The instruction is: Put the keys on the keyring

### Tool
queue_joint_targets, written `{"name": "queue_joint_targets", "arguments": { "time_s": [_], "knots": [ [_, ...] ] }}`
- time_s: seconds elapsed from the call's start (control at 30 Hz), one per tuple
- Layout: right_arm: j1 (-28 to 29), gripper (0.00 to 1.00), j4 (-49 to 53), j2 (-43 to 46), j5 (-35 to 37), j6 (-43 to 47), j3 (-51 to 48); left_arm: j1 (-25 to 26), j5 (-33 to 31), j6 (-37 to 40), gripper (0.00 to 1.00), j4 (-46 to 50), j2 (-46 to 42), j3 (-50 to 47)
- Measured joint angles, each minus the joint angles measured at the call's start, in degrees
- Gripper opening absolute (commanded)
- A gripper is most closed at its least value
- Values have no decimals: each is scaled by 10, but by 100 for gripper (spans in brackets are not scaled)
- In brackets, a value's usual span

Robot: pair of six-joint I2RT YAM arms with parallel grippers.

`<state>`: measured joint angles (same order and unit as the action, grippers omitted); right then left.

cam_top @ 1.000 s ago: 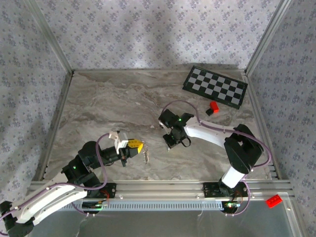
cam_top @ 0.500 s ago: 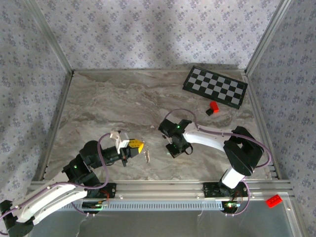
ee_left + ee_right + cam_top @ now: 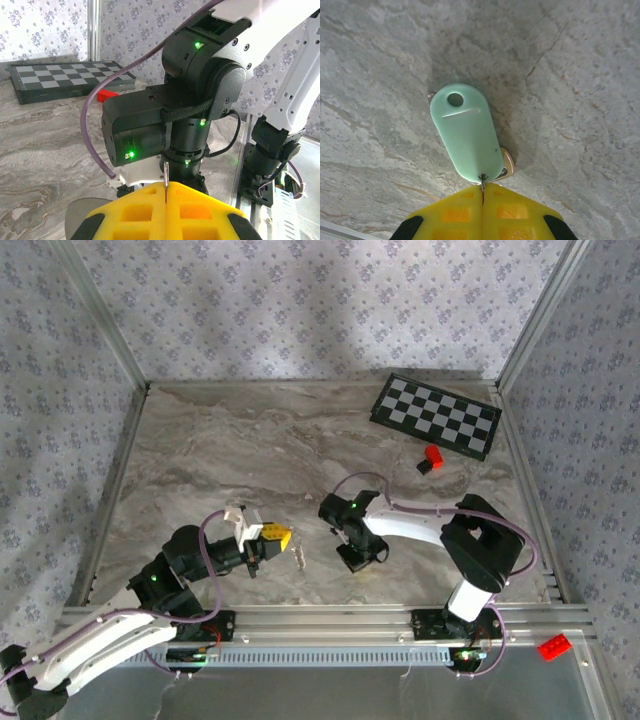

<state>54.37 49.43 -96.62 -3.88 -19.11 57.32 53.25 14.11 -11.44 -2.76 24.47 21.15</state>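
Pads [image 3: 451,214] of yellow, grid-recessed moulding on the right gripper [image 3: 482,192] are pressed fully together. They pinch a thin wire loop at the end of the key [image 3: 465,131] tag. The key tag is a smooth, matte mint-green oval with a round hole near its far tip, and it reaches toward 11 o'clock from the pinch. A shiny brassy piece [image 3: 508,161] peeks out at its 4 o'clock edge, mostly covered, so its shape is unclear. Beneath lies the grey, veined marble table [image 3: 580,75]; whether the tag touches it or hangs just above cannot be told. From overhead, this gripper points down at 5 o'clock of the table's centre, its tips hidden under its own black wrist.

The left gripper [image 3: 165,187], also fully closed, nips the keyring [image 3: 165,176]. The keyring is seen edge-on as a bare metal sliver, the rest cut off by the pads. Overhead it dangles, silvery, at 7 o'clock of centre. A glossy chessboard [image 3: 437,415] lies toward 1 o'clock, with a red block [image 3: 433,456] just beside it.
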Motion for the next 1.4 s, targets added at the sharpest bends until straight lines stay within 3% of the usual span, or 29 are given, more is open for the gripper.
{"name": "queue_joint_targets", "arguments": {
  "time_s": [0.1, 0.27, 0.6, 0.93, 1.4],
  "knots": [
    [2, 19, 2, 0, 0, -3, 0, 0, 0, 0, 0, 0, 0, 0],
    [3, 30, 1, 11, 2, -25, -3, 0, 0, 0, 0, 0, 0, 0],
    [12, 51, -59, 162, 16, -108, -92, 0, 3, 0, 0, -1, 0, 0],
    [45, 47, -184, 253, 47, -163, -216, 0, 3, 0, 0, -3, 2, 0],
    [51, 29, -281, 264, 77, -164, -273, 0, 5, 0, 0, -4, 4, 0]
  ]
}}
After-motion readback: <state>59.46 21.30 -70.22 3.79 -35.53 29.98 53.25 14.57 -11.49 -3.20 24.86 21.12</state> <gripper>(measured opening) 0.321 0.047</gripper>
